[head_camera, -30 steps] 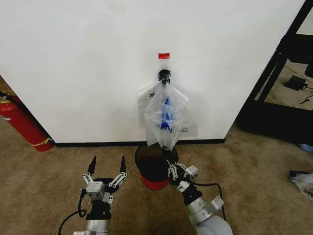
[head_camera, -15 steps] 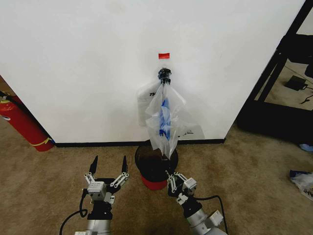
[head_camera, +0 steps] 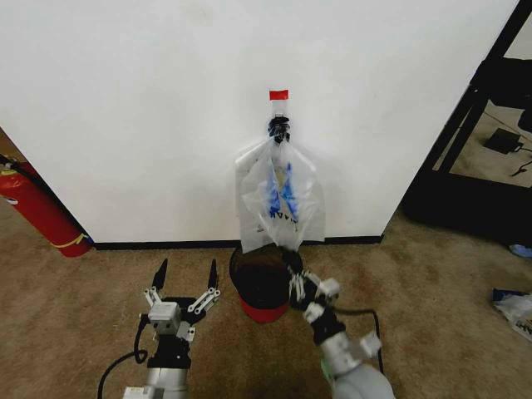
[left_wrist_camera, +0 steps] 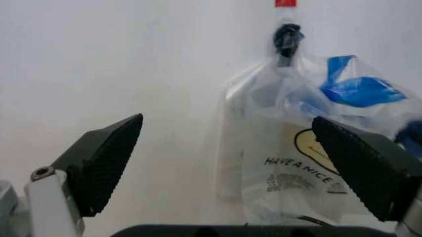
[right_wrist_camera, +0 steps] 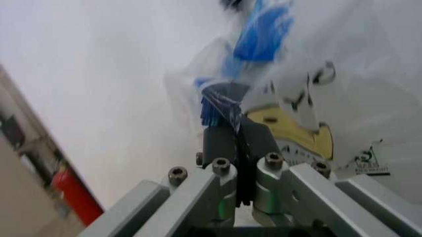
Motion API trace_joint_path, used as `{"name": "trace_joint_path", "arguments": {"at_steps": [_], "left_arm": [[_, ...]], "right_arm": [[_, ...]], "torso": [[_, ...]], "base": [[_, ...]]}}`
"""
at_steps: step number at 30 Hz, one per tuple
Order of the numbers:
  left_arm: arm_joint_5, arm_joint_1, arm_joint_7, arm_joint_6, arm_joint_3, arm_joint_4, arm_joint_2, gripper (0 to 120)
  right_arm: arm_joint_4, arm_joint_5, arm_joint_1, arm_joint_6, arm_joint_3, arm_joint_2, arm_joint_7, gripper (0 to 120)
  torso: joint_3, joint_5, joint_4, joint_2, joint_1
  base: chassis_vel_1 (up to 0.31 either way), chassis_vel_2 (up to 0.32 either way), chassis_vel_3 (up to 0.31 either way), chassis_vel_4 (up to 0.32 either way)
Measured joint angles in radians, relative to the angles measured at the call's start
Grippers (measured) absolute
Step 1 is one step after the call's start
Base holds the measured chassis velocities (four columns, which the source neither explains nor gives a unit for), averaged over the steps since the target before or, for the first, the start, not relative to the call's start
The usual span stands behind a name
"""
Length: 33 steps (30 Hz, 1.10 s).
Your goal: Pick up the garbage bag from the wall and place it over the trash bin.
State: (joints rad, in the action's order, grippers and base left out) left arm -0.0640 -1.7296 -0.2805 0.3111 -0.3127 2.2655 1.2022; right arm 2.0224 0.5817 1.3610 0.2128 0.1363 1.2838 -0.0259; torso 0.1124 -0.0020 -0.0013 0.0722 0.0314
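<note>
Here, a bag (head_camera: 280, 198) hanging on the wall (head_camera: 150, 108), hooked at its top on a small black clip (head_camera: 278, 127) just under a red tape square (head_camera: 278, 95). Thin and see-through, with blue patches bunched near the middle and a yellow smiley above black print lower down. Lower end dropping to the rim of the bin (head_camera: 263, 278), which stands on the carpet (head_camera: 66, 316) right against the black baseboard (head_camera: 158, 244), directly below the clip. Black mesh sides, red base.

Right gripper (head_camera: 293, 264) raised at the bin's right rim, pinched tight on a fold of the bag. From the right wrist, fingers (right_wrist_camera: 221, 143) pressed together with a fold of plastic and a scrap of blue caught between them, and the smiley (right_wrist_camera: 300, 133) just beyond.

Left gripper (head_camera: 185, 276) raised over the carpet to the left of the bin, well apart from the bag, fingers spread wide in a V and holding nothing. From the left wrist, both dark fingertips (left_wrist_camera: 108, 158) framing the wall, with the bag (left_wrist_camera: 310, 143) off toward the right one; "HAVE A NICE" legible under the smiley, the rest of the print too small to read.

Red extinguisher (head_camera: 37, 208) leaning at the wall's left end. Black shelving (head_camera: 490, 100) past the wall's right edge.
</note>
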Motion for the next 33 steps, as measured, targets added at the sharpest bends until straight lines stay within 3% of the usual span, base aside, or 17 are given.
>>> {"name": "trace_joint_path", "arguments": {"at_steps": [4, 9, 10, 11, 13, 15, 18, 19, 22, 24, 25, 29, 30, 33], "left_arm": [[-0.061, 0.047, 0.001, -0.056, 0.007, 0.018, -0.081, 100], [-0.211, 0.223, -0.004, -0.171, 0.048, 0.037, -0.28, 100], [-0.297, 0.325, -0.022, -0.23, 0.086, 0.039, -0.355, 100], [-0.297, 0.325, -0.022, -0.23, 0.086, 0.039, -0.355, 100], [-0.403, 0.44, -0.042, -0.302, 0.14, 0.048, -0.431, 100], [-0.548, 0.654, -0.077, -0.424, 0.257, 0.06, -0.538, 100], [-0.69, 0.928, -0.114, -0.567, 0.397, 0.063, -0.622, 100], [-0.69, 0.928, -0.114, -0.567, 0.397, 0.063, -0.622, 100], [-0.782, 1.16, -0.148, -0.685, 0.541, 0.052, -0.633, 100], [-0.811, 1.326, -0.173, -0.763, 0.676, 0.019, -0.601, 100], [-0.833, 1.513, -0.203, -0.853, 0.806, -0.028, -0.528, 100], [-0.841, 1.678, -0.24, -0.97, 0.955, -0.101, -0.433, 94], [-0.841, 1.678, -0.24, -0.97, 0.955, -0.101, -0.433, 94], [-0.819, 1.759, -0.263, -1.047, 1.07, -0.169, -0.38, 87]], "right_arm": [[-0.006, 0.032, -0.044, -0.019, 0.001, -0.003, -0.028, 0], [-0.042, 0.015, -0.07, -0.024, 0.0, -0.009, -0.032, 0], [-0.058, -0.014, -0.07, -0.019, -0.001, -0.007, -0.029, 0], [-0.058, -0.014, -0.07, -0.019, -0.001, -0.007, -0.029, 0], [-0.07, -0.042, -0.07, -0.013, -0.002, -0.004, -0.025, 0], [-0.083, -0.065, -0.072, -0.008, -0.003, 0.001, -0.022, 0], [-0.096, -0.076, -0.081, -0.004, 0.0, 0.007, -0.022, 0], [-0.096, -0.076, -0.081, -0.004, 0.0, 0.007, -0.022, 0], [-0.105, -0.08, -0.088, -0.003, 0.004, 0.011, -0.023, 0], [-0.11, -0.082, -0.089, -0.001, 0.01, 0.014, -0.023, 0], [-0.115, -0.086, -0.087, 0.001, 0.017, 0.018, -0.023, 0], [-0.116, -0.088, -0.078, 0.002, 0.028, 0.018, -0.023, 0], [-0.116, -0.088, -0.078, 0.002, 0.028, 0.018, -0.023, 0], [-0.107, -0.087, -0.07, 0.001, 0.038, 0.013, -0.023, 0]], "torso": [[0.0, 0.0, 0.0001, 0.0, 0.0], [0.0, 0.0, -0.0003, 0.0, 0.0], [0.0, -0.0004, -0.0004, 0.0, 0.0], [0.0, -0.0004, -0.0004, 0.0, 0.0], [0.0, -0.0002, -0.0005, 0.0, 0.0], [0.0, -0.0001, -0.0003, 0.0, 0.0], [0.0, 0.0005, -0.0006, 0.0, 0.0], [0.0, 0.0005, -0.0006, 0.0, 0.0], [0.0, 0.0005, 0.0006, 0.0, 0.0], [0.0, -0.0004, 0.0003, 0.0, 0.0], [0.0, 0.0008, -0.0007, 0.0, 0.0], [0.0, 0.0003, -0.0003, 0.0, 0.0], [0.0, 0.0003, -0.0003, 0.0, 0.0], [0.0, 0.0001, -0.0003, 0.0, 0.0]], "base": [[0.0, 0.0, 0.0, 0.0], [0.0, 0.0, 0.0, 0.0], [0.0, 0.0, 0.0, 0.0], [0.0, 0.0, 0.0, 0.0], [0.0, 0.0, 0.0, 0.0], [0.0, 0.0, 0.0, 0.0], [0.0, 0.0, 0.0, 0.0], [0.0, 0.0, 0.0, 0.0], [0.0, 0.0, 0.0, 0.0], [0.0, 0.0, 0.0, 0.0], [0.0, 0.0, 0.0, 0.0], [0.0, 0.0, 0.0, 0.0], [0.0, 0.0, 0.0, 0.0], [0.0, 0.0, 0.0, 0.0]]}}
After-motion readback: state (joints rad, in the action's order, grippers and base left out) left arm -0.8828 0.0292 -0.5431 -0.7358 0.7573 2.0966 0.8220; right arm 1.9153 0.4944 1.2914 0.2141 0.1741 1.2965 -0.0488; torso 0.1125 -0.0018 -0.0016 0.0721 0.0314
